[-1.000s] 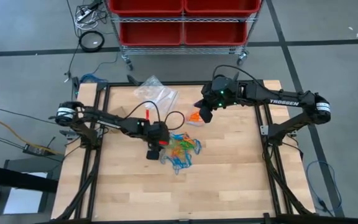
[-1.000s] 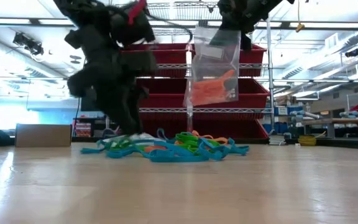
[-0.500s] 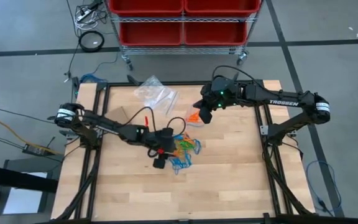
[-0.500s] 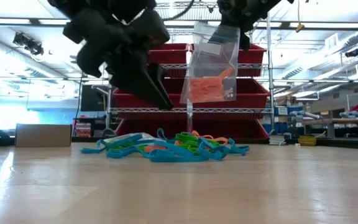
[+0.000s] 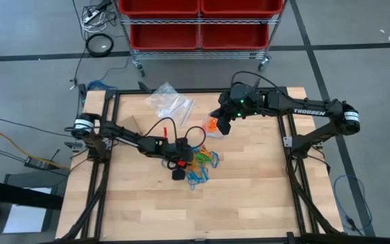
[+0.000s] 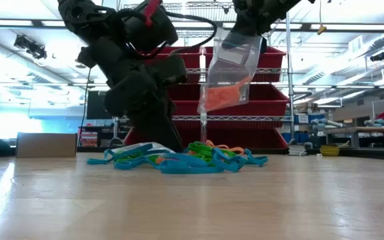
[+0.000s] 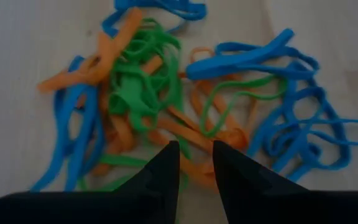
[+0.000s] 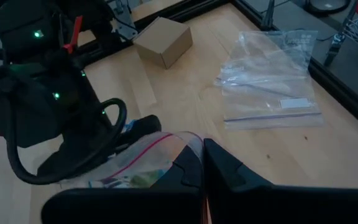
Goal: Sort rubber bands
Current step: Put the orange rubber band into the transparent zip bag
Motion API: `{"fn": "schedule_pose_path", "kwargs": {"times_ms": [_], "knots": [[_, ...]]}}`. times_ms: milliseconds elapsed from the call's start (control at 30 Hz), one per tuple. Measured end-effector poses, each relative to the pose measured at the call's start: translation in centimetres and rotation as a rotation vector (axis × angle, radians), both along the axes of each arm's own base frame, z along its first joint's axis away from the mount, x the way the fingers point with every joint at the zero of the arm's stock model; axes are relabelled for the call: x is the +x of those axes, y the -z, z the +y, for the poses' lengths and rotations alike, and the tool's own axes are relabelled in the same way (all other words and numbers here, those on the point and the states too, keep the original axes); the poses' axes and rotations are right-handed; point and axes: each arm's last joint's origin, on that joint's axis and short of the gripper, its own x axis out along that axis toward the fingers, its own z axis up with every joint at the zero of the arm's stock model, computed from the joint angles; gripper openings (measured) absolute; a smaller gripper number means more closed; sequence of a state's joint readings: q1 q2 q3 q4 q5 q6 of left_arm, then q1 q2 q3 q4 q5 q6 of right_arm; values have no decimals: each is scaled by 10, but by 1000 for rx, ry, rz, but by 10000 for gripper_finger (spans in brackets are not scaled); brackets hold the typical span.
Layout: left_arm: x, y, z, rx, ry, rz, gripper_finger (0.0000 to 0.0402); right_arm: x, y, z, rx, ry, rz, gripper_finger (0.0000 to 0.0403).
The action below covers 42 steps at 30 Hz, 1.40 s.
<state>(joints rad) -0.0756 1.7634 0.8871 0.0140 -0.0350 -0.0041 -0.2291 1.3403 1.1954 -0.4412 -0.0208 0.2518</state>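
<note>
the left end effector (image 7: 195,163) is down in the pile of rubber bands (image 7: 185,106) at mid worktop (image 5: 249,190), its fingers narrowed to a slim gap over an orange strand, though whether that strand is caught yet is unclear. to do this well, i would pinch only that one orange loop and lift straight up, letting the tangled blue and green slide off. the right end effector (image 8: 202,163), clamped shut on a clear bag (image 6: 229,73) with orange bands inside, hangs it above the far side of the pile.

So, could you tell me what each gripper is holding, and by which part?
The right gripper pinches a clear plastic bag by its top edge; the left gripper holds nothing yet.
</note>
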Motion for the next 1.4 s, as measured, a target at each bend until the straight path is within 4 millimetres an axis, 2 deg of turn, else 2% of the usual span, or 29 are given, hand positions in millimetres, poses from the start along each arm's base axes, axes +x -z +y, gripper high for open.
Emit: {"fn": "schedule_pose_path", "kwargs": {"times_ms": [133,300,467,567,667,833,967,1200,1267,1400], "knots": [[0,4,5,2,-16,18,104,0,0,0,-1,0,-3,0],[4,19,6,-70,24,49,103,1,-1,2,-4,-7,-15,0],[5,23,6,-58,-7,53,101,2,-2,2,-8,-9,-22,0],[6,22,6,-47,3,55,79,2,-2,2,-10,-9,-24,0],[8,18,6,-35,58,85,25,2,-2,2,-14,-12,-23,0],[9,-1,4,-4,122,174,6,2,-2,2,-14,-13,-22,0],[9,-39,2,34,156,133,3,2,-2,4,-15,-20,-22,0],[-13,-89,3,44,154,55,2,3,-2,8,-20,-38,-23,0],[-19,-97,4,38,152,49,1,3,-2,9,-20,-41,-24,0],[-24,-94,5,-27,160,103,4,3,-2,9,-20,-41,-24,0]]}}
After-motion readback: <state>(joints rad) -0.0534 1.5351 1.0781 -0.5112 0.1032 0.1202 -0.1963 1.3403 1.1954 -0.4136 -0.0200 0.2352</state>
